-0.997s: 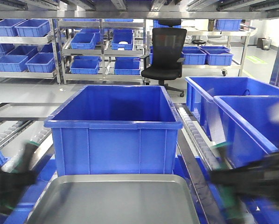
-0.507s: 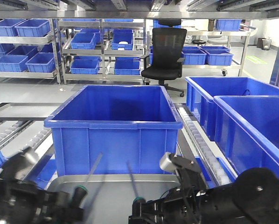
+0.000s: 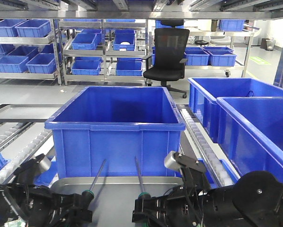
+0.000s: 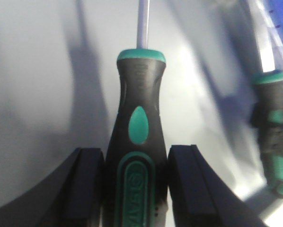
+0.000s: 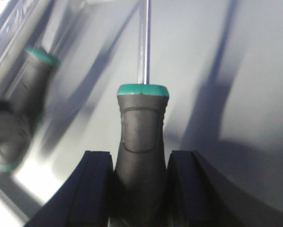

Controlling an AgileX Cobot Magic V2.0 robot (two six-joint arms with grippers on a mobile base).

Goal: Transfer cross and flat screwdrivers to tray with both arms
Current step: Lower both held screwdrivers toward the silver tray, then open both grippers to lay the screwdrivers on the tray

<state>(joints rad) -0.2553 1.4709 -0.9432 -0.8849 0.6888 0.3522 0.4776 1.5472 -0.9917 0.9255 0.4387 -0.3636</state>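
Low in the front view, two screwdrivers with black-and-green handles hang over the grey metal tray [image 3: 118, 180], shafts pointing away from me. My left gripper [image 3: 81, 212] is shut on the left screwdriver [image 3: 96, 179]. The left wrist view shows its handle [image 4: 139, 137] held between the fingers [image 4: 88, 189], with the tray floor [image 4: 37, 94] beneath. My right gripper [image 3: 148, 213] is shut on the right screwdriver [image 3: 138, 176]. Its handle [image 5: 141, 132] sits between the right wrist view's fingers [image 5: 185, 189]. Each wrist view catches the other screwdriver at its edge [image 4: 274, 142] [image 5: 28, 99]. I cannot tell cross from flat.
A deep blue bin [image 3: 115, 127] stands right behind the tray. Two more blue bins [image 3: 248, 118] sit at the right beyond a roller rail [image 3: 198, 137]. Shelves of small blue bins [image 3: 84, 47] and a black office chair [image 3: 167, 54] fill the background.
A second ago both arms were blurred out at the tray's sides. They have swung inward, and both screwdrivers now hang side by side over the tray, steadier than half a second ago.
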